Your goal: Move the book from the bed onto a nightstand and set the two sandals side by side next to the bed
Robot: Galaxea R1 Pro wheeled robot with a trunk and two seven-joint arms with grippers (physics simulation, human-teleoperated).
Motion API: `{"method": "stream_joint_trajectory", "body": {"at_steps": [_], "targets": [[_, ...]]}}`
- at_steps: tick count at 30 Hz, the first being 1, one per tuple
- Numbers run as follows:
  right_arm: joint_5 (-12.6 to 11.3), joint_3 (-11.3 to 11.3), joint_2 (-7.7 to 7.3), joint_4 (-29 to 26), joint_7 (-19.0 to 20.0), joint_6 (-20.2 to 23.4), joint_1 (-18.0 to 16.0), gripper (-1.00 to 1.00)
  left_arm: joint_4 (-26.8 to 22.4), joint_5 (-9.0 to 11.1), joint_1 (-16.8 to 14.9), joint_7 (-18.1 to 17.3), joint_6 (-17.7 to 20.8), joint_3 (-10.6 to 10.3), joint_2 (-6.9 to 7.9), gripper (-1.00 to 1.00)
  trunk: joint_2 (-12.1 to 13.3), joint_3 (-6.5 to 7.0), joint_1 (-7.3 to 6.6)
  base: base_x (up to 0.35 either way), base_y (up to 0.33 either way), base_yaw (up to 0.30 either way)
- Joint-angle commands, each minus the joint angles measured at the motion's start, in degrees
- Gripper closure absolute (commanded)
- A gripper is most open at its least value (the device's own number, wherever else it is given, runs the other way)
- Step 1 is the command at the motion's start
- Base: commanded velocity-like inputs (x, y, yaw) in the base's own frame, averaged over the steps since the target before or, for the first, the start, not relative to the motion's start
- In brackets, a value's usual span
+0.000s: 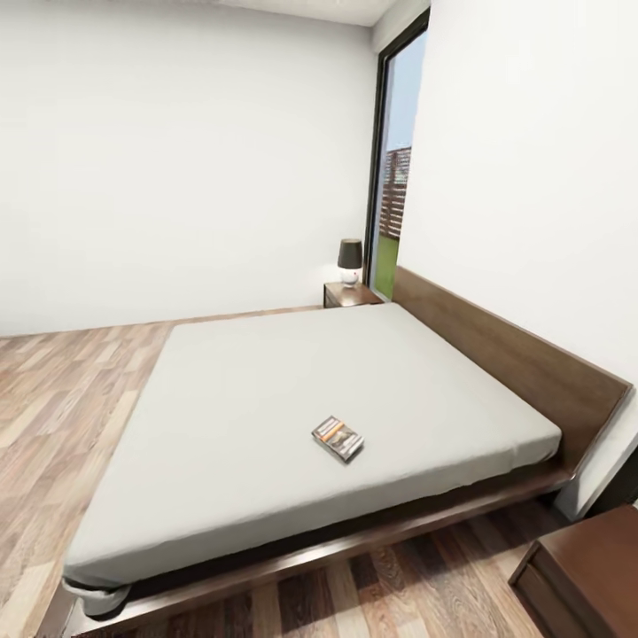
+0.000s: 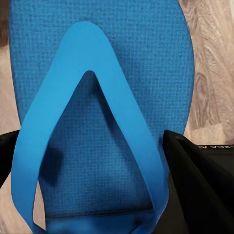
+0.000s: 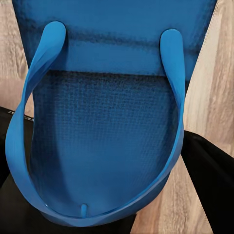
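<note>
Wooden floor (image 1: 80, 390) surrounded the bed (image 1: 266, 416) in my head view, the book (image 1: 338, 438) lying on its mattress; each wrist view showed a blue sandal between my dark fingers, left sandal (image 2: 102, 97), right sandal (image 3: 107, 126); both looked gripped.

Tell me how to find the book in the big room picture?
Find the big bed with the flat grey mattress that takes up most of the room. Look on top of it, toward the side nearest you and a bit to the right. The book is the small dark rectangle with an orange band, the only thing lying on the mattress.
</note>
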Motion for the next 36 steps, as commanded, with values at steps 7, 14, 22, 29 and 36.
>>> {"method": "stream_joint_trajectory", "body": {"at_steps": [7, 14, 22, 29, 36], "targets": [[0.50, -0.03, -0.03, -0.16, 0.20, 0.27, 0.01, 1.00, 0.08, -0.28, -0.05, 0.03, -0.22, 0.24, -0.01, 1.00, -0.04, 0.33, 0.00, 0.000, 0.007, 0.169], [0.50, -0.03, -0.03, -0.16, 0.20, 0.27, 0.01, 1.00, 0.08, -0.21, -0.05, 0.02, -0.28, 0.24, -0.01, 1.00, -0.04, 0.39, 0.00, 0.000, 0.065, 0.022], [0.50, -0.03, -0.03, -0.16, 0.20, 0.27, 0.01, 1.00, 0.08, -0.21, -0.05, 0.00, -0.30, 0.24, -0.01, 1.00, -0.04, 0.48, 0.00, 0.000, 0.009, 0.148], [0.50, -0.03, -0.03, -0.16, 0.20, 0.27, 0.00, 1.00, 0.08, -0.28, -0.05, 0.01, -0.30, 0.24, -0.01, 1.00, -0.04, 0.68, 0.00, 0.000, -0.025, 0.261], [0.50, -0.03, -0.03, -0.16, 0.20, 0.27, 0.01, 1.00, 0.08, -0.22, -0.05, -0.02, -0.30, 0.24, -0.01, 1.00, -0.04, 0.90, 0.00, 0.000, -0.014, 0.271]]}}
